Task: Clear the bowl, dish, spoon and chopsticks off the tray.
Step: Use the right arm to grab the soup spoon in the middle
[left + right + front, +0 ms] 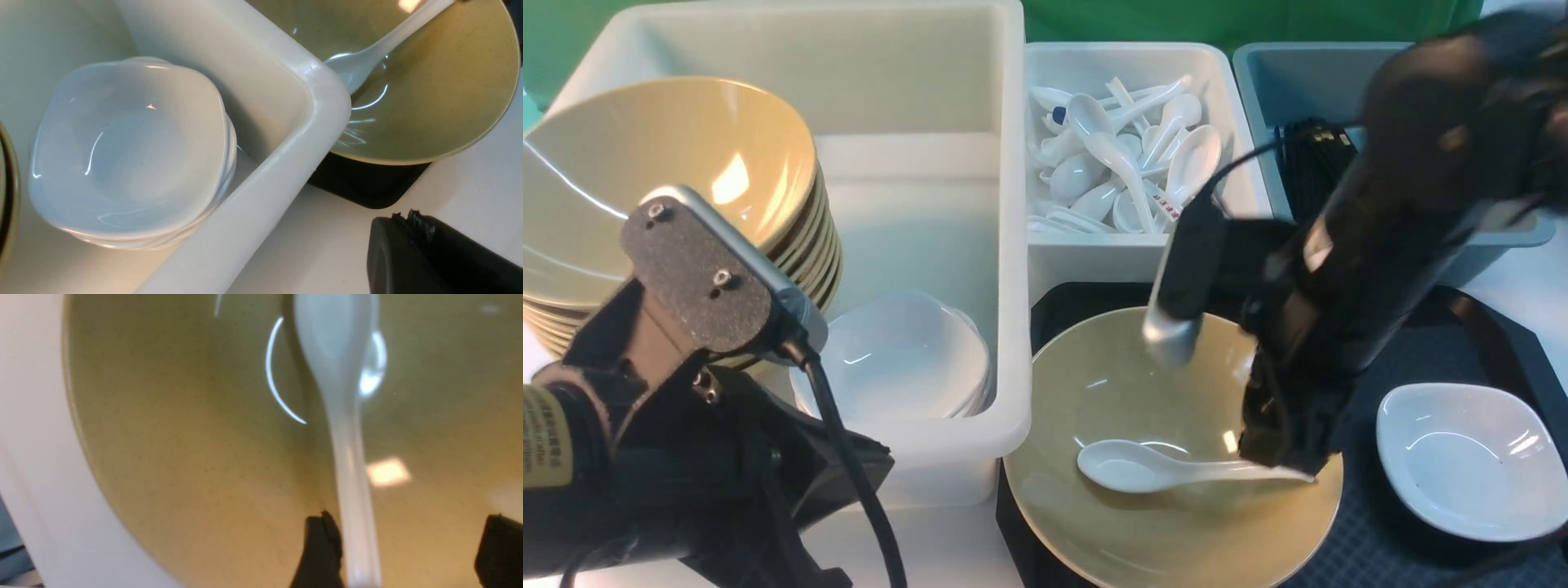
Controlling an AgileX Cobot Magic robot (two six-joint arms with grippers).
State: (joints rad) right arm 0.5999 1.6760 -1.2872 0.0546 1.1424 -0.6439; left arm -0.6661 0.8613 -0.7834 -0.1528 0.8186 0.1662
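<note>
**Left arm** [686, 425]: nearest item, low at the left, above the white counter [947, 547].

**Left fingers** [404, 249]: one black mass at the edge of the left wrist view. They are closed, and nothing shows in them.

**Tray** [1388, 547]: black and diamond-textured, on the counter to the right of the large tub. It carries the bowl and the dish, and one clipped corner [363, 188] shows below the bowl's rim.

**Bowl** [1143, 539]: olive-tan, on the tray's left part, its rim just beside the large tub's wall.

**Spoon** [1127, 467]: white, lying inside the bowl. The scoop points left and the handle runs right toward the rim.

**Right fingers** [1286, 453]: above the bowl, over the handle's end and parted, straddling the handle without clamping it. In the right wrist view one finger [322, 551] sits just beside the handle and the other [498, 547] stands well clear of it.

**Dish** [1470, 457]: white, on the tray's right part, apart from the bowl.

**Large white tub** [1013, 245]: to the left. It holds a tilted bowl stack [670, 180] and, in its near right corner, a dish stack [898, 359].

**Smaller white tub** [1094, 261]: behind the tray, holding a heap of white spoons [1127, 163].

**Grey-blue tub** [1274, 73]: to the right of the smaller tub, partly hidden by the right arm. A black bundle [1311, 155] lies inside, too hidden to identify.

**Green backdrop** [1176, 20]: farthest.
</note>
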